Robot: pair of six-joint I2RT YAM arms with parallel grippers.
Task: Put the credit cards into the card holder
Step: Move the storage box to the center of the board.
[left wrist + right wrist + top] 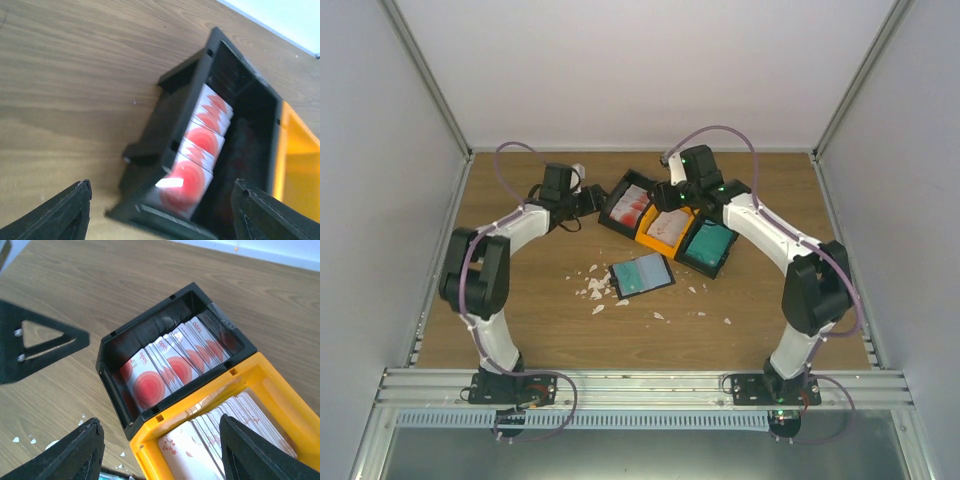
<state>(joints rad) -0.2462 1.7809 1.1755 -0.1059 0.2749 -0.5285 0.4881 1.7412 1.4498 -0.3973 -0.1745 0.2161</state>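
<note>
1. Hovering toward the far edge of the tabletop (pixel 520 330), left of its middle, the left gripper (pixel 162 185) has its fingers spread wide apart with nothing between them.
2. Below it sits the black tray (pixel 160 120), with a row of red-and-white cards (pixel 170 365) lying overlapped inside.
3. The right gripper (pixel 160 422) hangs just beside the left one, over the seam where that tray meets the orange tray (pixel 200 401). Its fingers are likewise parted and hold nothing.
4. The orange tray touches the black one on the side toward the right edge and holds whitish cards (pixel 210 440) with a faint pink pattern.
5. A second black tray (pixel 716 272) continues the row toward the right edge, filled with teal cards (pixel 710 243). The three trays form a slanted line running from the far edge toward the near right corner.
6. The card holder (pixel 642 274) lies opened flat near the middle of the tabletop, on the near side of the trays and apart from them. Its bluish inside faces up, and neither gripper is near it.
7. White scraps (pixel 595 288) lie scattered just left of the card holder, with a few more toward the near edge and the right.
</note>
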